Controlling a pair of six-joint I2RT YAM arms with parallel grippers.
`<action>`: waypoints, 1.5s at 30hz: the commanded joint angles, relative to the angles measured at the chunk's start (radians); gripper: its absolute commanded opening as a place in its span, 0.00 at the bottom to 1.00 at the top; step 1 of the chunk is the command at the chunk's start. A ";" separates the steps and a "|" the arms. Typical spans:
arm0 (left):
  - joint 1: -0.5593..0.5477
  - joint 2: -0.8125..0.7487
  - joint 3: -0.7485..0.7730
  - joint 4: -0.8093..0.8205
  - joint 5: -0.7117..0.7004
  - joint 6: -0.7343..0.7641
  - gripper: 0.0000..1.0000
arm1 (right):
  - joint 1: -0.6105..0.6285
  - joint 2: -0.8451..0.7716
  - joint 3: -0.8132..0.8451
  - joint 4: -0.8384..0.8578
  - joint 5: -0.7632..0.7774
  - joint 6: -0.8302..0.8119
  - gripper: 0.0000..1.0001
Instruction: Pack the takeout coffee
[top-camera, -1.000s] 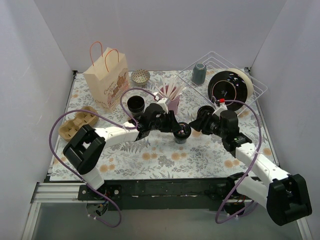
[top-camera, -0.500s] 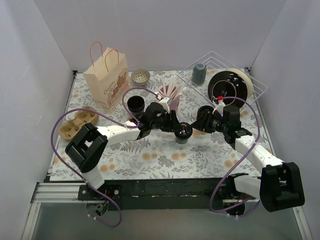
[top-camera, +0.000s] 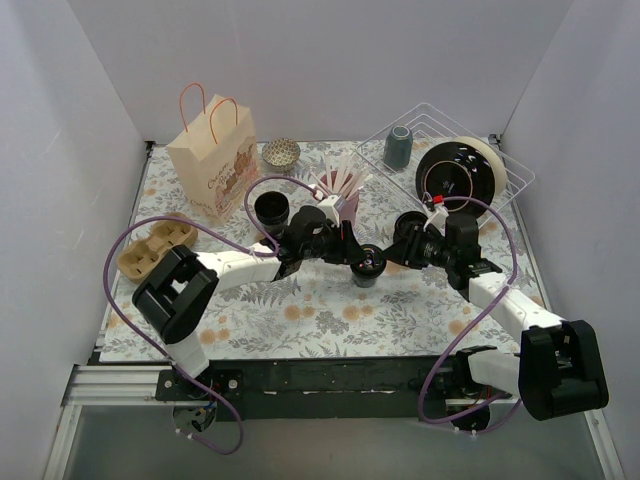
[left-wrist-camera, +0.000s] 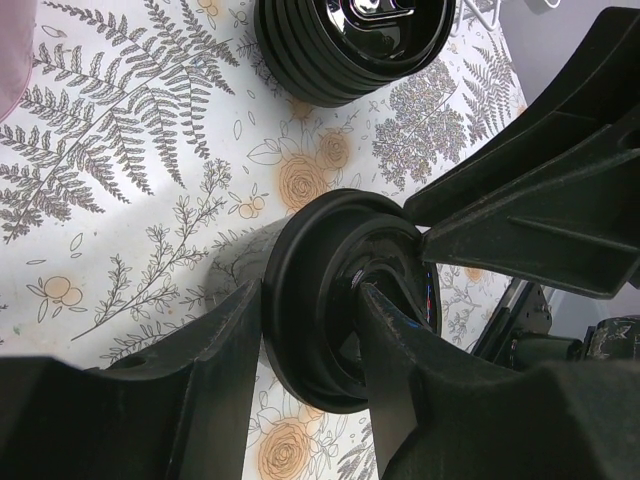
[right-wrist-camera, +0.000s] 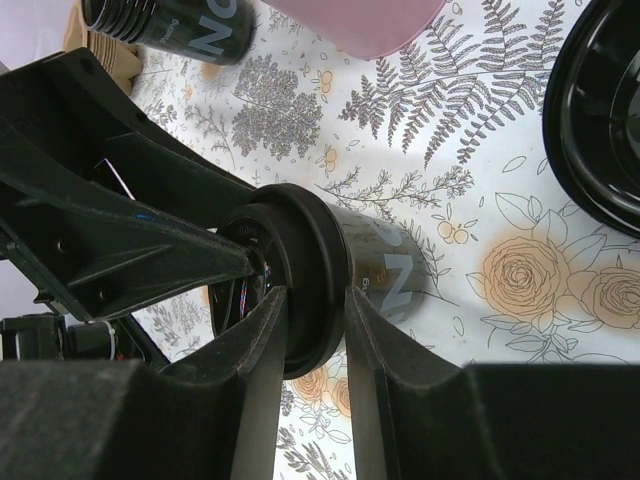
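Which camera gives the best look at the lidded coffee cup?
The right wrist view: the takeout coffee is close, lid rim and lettered side both visible. The left wrist view shows mostly its lid; the top view shows it tiny and far off.

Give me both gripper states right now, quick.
Left gripper: closed on the takeout coffee, fingers across its lid rim.
Right gripper: closed on the same lid, from the opposite side.

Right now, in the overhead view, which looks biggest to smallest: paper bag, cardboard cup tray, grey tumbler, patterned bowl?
1. paper bag
2. cardboard cup tray
3. grey tumbler and patterned bowl: these look about alike, so I won't rank them.
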 joint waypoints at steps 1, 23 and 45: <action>-0.006 0.104 -0.080 -0.241 -0.029 0.064 0.26 | -0.001 0.008 -0.037 0.025 0.022 -0.003 0.34; -0.005 0.130 -0.082 -0.258 -0.038 0.075 0.26 | -0.005 -0.084 0.039 -0.047 0.097 0.022 0.49; 0.020 0.147 -0.092 -0.255 -0.014 0.096 0.22 | -0.013 -0.009 -0.034 0.028 0.093 0.031 0.38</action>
